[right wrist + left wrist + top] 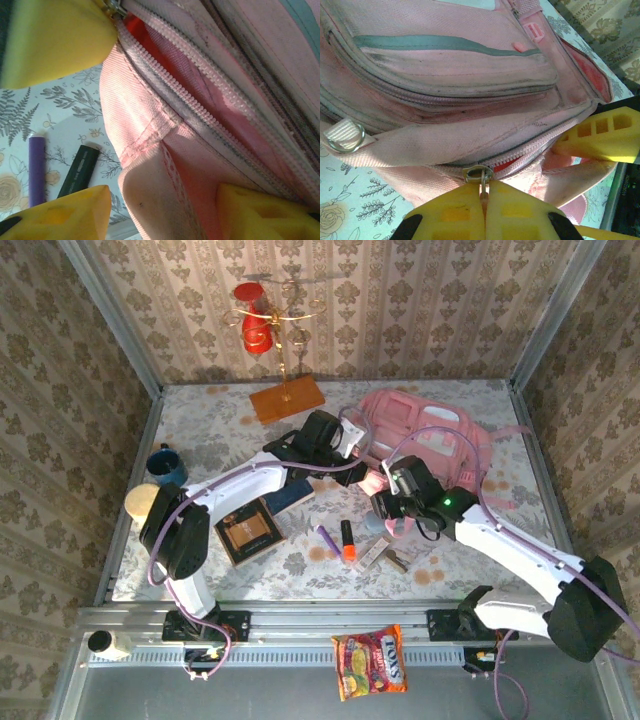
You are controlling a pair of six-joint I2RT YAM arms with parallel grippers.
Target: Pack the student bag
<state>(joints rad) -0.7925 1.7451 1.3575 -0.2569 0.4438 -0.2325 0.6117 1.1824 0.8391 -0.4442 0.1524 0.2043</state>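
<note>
The student bag (430, 435), a large pink backpack, lies at the back right of the table. My left gripper (356, 454) is at the bag's near left corner. In the left wrist view its yellow fingers (482, 186) are shut on the pull of the metal zipper slider (479, 174). The zipper is partly open, with red lining showing. My right gripper (386, 510) is just below it. Its yellow fingers stand apart, open (165, 192), around the bag's pink lower edge (150, 195) beside the opened zipper (200, 105), not pinching it.
A purple marker (36, 170) and a black marker (80, 170) lie left of the bag. On the table are an orange highlighter (348, 540), a brown notebook (250, 530), a blue mug (165, 465) and a wooden stand (287, 400). A snack packet (370, 662) lies at the front rail.
</note>
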